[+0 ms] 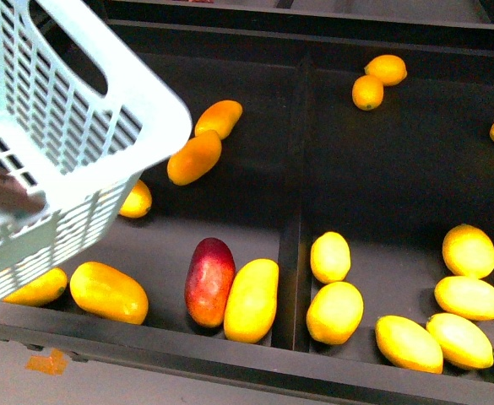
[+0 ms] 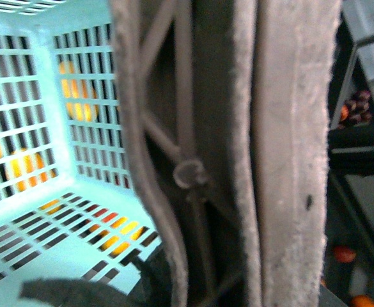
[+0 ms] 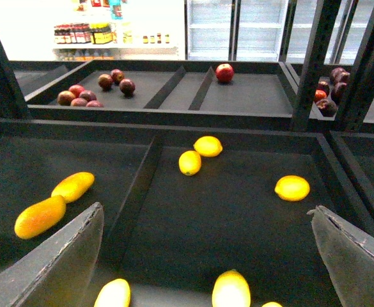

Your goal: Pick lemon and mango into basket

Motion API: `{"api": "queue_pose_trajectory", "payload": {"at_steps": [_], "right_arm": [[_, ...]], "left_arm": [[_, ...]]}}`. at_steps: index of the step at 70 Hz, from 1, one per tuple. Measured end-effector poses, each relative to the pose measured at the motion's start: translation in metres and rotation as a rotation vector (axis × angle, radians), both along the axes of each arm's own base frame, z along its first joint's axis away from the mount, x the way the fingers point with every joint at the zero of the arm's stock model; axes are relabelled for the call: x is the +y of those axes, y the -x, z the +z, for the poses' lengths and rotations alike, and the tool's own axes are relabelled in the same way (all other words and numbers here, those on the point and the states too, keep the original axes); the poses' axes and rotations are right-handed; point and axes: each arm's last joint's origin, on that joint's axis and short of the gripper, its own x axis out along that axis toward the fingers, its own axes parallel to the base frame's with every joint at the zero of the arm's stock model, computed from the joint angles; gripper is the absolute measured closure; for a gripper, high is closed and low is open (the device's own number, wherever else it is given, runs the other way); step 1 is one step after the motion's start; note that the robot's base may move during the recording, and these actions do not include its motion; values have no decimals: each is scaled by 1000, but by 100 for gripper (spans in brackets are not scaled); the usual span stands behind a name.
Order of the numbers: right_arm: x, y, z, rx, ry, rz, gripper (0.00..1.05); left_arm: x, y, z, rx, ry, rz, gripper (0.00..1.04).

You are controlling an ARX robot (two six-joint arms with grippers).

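1. Basket (image 1: 78,126): light teal with slotted walls. It hangs tilted at the upper left of the front view, over the left compartment of the black bin (image 1: 230,342).
2. Left claw (image 2: 212,153): pads (image 2: 289,160) pressed together on the basket's brown handle (image 1: 6,190). The left wrist view looks into the basket, with fruit showing through the slots.
3. Right claw (image 3: 206,217): fingers (image 3: 65,256) spread wide and gripping nothing, hovering over the right compartment.
4. Mango (image 1: 195,157): orange-yellow and oblong, on the floor of the left compartment. It lies just beside the basket's corner, with a second orange mango (image 1: 219,117) just behind it.
5. Lemon (image 1: 329,256): in the right compartment, just beside the divider (image 1: 290,245). Another lemon (image 1: 334,312) lies just in front of it.
6. Dark red mango (image 1: 209,280): lies against a yellow mango (image 1: 252,299) near the bin's front wall, in the left compartment.
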Motion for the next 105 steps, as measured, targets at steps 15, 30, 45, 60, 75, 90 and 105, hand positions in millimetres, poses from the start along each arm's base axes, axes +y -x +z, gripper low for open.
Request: {"api": "queue_pose_trajectory", "payload": {"at_steps": [15, 30, 45, 60, 75, 90, 105], "right_arm": [[0, 0, 0, 0, 0, 0, 9], [0, 0, 0, 0, 0, 0, 9], [0, 0, 0, 0, 0, 0, 9], [0, 0, 0, 0, 0, 0, 9], [-3, -2, -1, 372, -144, -258, 9], [-27, -20, -12, 516, -335, -448, 9], [-38, -84, -31, 611, -309, -483, 9]], "left_arm": [[-52, -27, -11, -3, 17, -215, 91], [-104, -29, -19, 23, 124, -401, 91], [-132, -20, -18, 14, 198, -489, 91], [-136, -17, -18, 29, 221, -520, 91], [-134, -18, -18, 21, 210, -497, 91], [-135, -18, -18, 25, 215, -504, 91], [-135, -18, -18, 25, 216, -504, 91]]}}
